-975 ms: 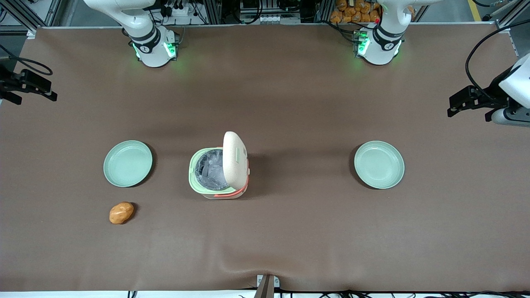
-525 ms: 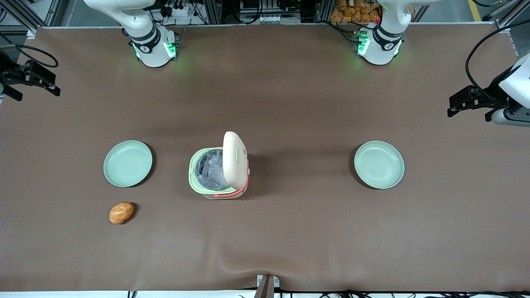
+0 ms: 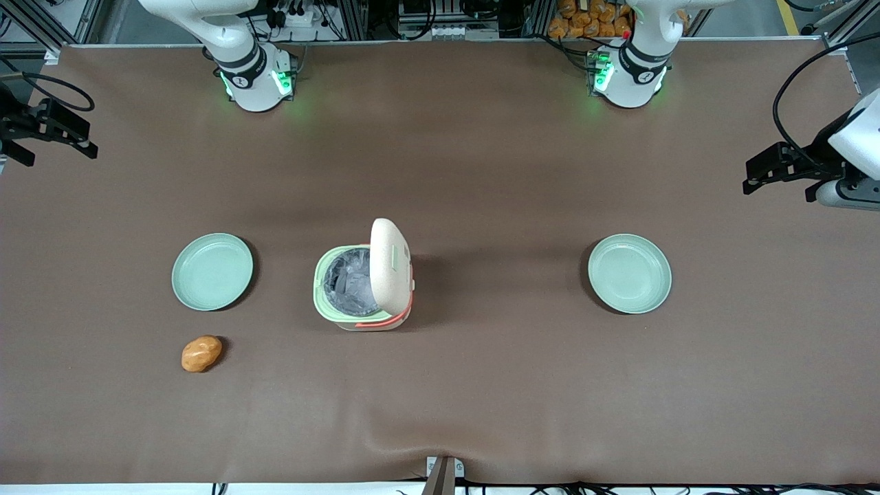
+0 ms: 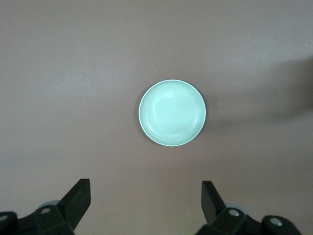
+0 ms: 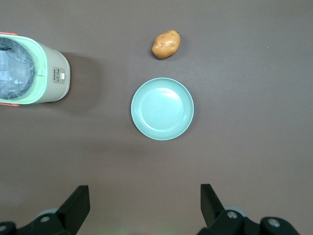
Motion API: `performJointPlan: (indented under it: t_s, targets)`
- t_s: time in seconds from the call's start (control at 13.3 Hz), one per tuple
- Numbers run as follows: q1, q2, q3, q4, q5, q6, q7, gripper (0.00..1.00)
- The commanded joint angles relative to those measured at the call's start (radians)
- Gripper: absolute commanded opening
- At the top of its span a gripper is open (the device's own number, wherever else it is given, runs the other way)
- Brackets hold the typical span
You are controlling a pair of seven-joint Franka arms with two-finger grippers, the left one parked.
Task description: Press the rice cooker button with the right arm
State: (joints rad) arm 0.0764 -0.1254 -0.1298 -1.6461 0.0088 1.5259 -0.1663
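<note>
Our gripper [image 3: 51, 127] hung wide open at frame's upper left, well apart from the open-lidded rice cooker [image 3: 363, 280].

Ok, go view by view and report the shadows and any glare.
Front view: soft shadow from the rice cooker toward the parked arm's end; green glow at both arm bases; the gripper is at the working arm's table edge. Right wrist view: gripper open above the plate, mild sheen on it, cooker shadow alongside.
</note>
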Motion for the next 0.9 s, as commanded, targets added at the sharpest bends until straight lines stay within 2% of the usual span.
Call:
performJointPlan:
  t_s: [0.0,0.82]
  targets:
    - [-0.003,-0.002,0.004,0.022,-0.01,-0.015,0.01,1.0]
    - [0.009,0.013,0.007,0.046,-0.018,-0.024,0.01,1.0]
